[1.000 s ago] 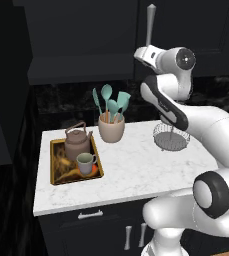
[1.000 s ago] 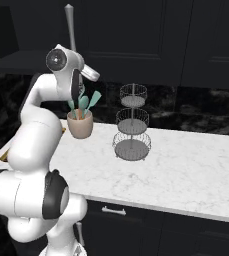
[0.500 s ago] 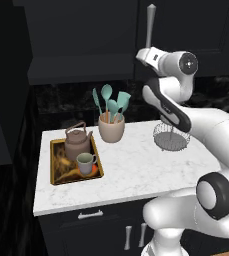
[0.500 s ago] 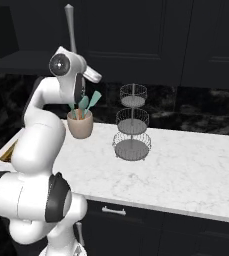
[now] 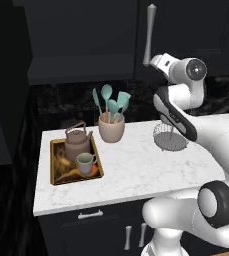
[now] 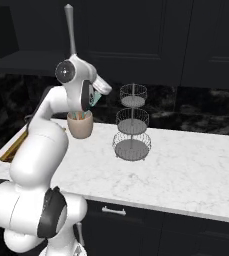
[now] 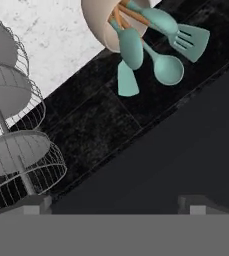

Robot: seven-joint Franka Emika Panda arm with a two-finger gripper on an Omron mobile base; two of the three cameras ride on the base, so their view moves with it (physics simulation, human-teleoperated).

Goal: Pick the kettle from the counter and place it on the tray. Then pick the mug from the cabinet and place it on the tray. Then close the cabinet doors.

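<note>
The brown-grey kettle (image 5: 77, 141) stands on the gold-rimmed tray (image 5: 56, 176) at the left end of the marble counter (image 5: 136, 170). The grey-beige mug (image 5: 85, 162) sits on the tray just in front of the kettle. My gripper (image 5: 157, 60) (image 6: 105, 88) hangs open and holds nothing, just below the lower end of the long silver bar handle (image 5: 149, 34) (image 6: 71, 29) of the right cabinet door (image 6: 128, 37). The left cabinet door (image 5: 6, 95) stands swung out, and the dark cabinet shelf (image 5: 81, 75) shows behind it. In the hand view both fingertips (image 7: 33, 202) sit far apart.
A beige crock of teal utensils (image 5: 111, 127) (image 6: 80, 124) (image 7: 136, 35) stands behind the tray. A three-tier wire stand (image 5: 170, 137) (image 6: 132, 127) (image 7: 13, 145) is on the counter right of it. Dark drawers with silver handles (image 5: 92, 214) run below.
The hand has moved a little right and down, away from the lower end of the bar handle, and the wrist has turned. Kettle, mug and tray have not moved.
</note>
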